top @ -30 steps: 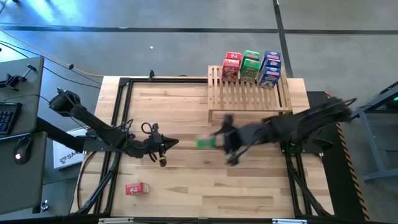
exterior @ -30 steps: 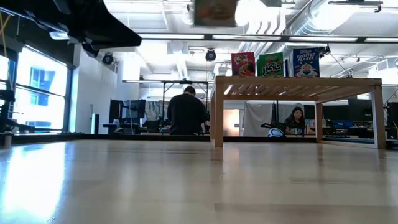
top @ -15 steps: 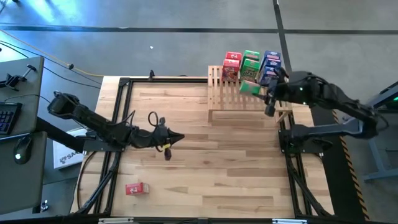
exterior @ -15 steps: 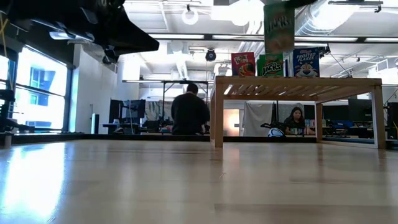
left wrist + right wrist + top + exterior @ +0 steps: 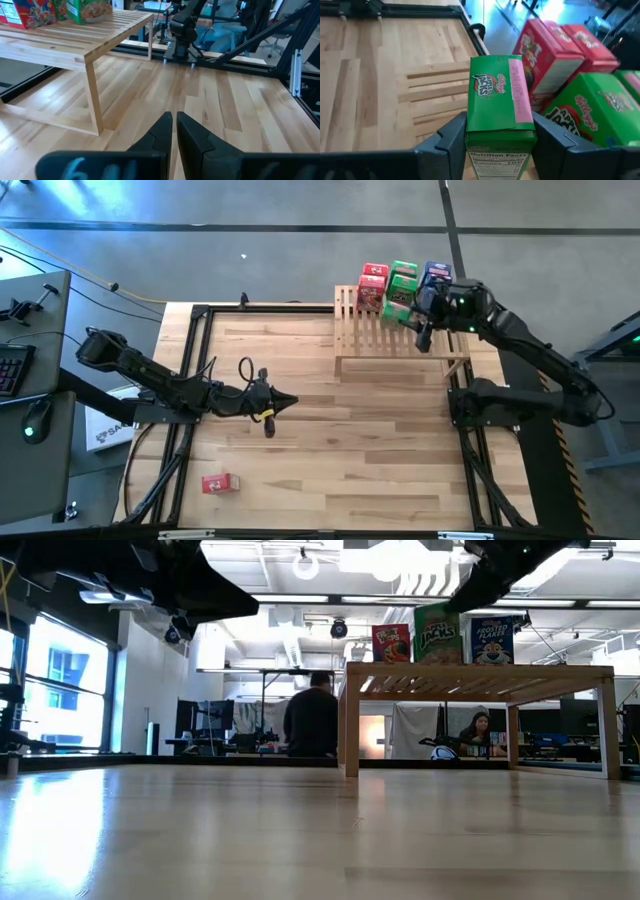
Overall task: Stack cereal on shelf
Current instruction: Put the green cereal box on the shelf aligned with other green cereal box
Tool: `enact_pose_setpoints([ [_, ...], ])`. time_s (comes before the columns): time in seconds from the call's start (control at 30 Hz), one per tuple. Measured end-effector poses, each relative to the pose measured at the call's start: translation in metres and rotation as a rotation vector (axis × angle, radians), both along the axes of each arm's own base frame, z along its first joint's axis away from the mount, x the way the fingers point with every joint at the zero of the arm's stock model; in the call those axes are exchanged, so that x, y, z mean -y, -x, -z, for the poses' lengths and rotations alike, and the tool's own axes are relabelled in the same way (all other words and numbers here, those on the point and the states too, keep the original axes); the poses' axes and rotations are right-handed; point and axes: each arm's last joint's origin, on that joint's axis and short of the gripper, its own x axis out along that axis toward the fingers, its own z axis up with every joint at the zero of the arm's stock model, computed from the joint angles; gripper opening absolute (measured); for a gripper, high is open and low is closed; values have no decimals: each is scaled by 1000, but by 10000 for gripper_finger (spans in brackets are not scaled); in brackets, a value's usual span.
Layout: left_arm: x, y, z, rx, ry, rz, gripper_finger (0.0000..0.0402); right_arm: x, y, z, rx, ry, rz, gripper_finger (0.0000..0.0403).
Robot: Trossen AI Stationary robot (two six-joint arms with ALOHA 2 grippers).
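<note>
My right gripper (image 5: pixel 414 317) is over the far part of the shelf (image 5: pixel 372 338), a light slatted wooden rack, shut on a green cereal box (image 5: pixel 496 100). In the low view this green box (image 5: pixel 438 634) stands upright with its lower edge level with the shelf top; whether it touches I cannot tell. Red (image 5: pixel 372 284), green (image 5: pixel 404 278) and blue (image 5: pixel 438 280) boxes stand along the shelf's far edge. One red box (image 5: pixel 220 483) lies flat on the table at the near left. My left gripper (image 5: pixel 288 401) is shut over the middle of the table with nothing in it. My right gripper pinches the green box between its two fingers (image 5: pixel 451 136), one on each of two opposite sides (image 5: pixel 470 125) near the box's upper end. The fingers slant down from the table's right. The box stays upright in the hold.
The near half of the shelf's slats (image 5: pixel 400 345) is bare. Black frame rails (image 5: pixel 195 360) run along the table's edges. A person (image 5: pixel 312 722) stands in the room beyond the table, and another sits behind the shelf (image 5: pixel 478 732).
My right gripper has carried the green box from the middle of the table toward the far right edge, over the shelf, then sunk toward the row of boxes. My left gripper has drifted a little toward the right.
</note>
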Motion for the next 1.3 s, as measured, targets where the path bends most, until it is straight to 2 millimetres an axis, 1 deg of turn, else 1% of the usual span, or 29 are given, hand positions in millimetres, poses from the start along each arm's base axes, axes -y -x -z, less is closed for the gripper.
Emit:
enact_pose_setpoints([
  [0.2,0,0,0,-3,-8,9,16,11,-2,3,-1,-43,82,162],
  [0.47,1,0,0,-6,0,45,16,13,-1,4,-25,-14,157,211],
  [0.57,1,0,0,-6,1,46,16,13,0,1,-18,10,182,224],
  [0.7,1,0,0,-6,-5,47,16,8,4,-10,25,89,222,228],
  [0.8,1,0,0,-6,-8,44,16,-2,11,-30,76,161,223,229],
  [0.87,1,0,0,-6,-7,44,16,-9,16,-43,130,184,201,229],
  [0.93,1,0,0,-6,-7,44,16,-16,17,-48,170,163,140,226],
  [1.0,1,0,0,-6,-8,44,16,-21,13,-42,175,97,72,213],
  [1.1,1,0,0,-6,-8,44,16,-23,4,-19,123,15,29,175],
  [1.17,1,0,0,-6,-7,45,16,-23,-2,0,84,-11,50,142],
  [1.3,2,0,0,-6,-7,46,16,-21,-9,34,50,14,164,78],
])
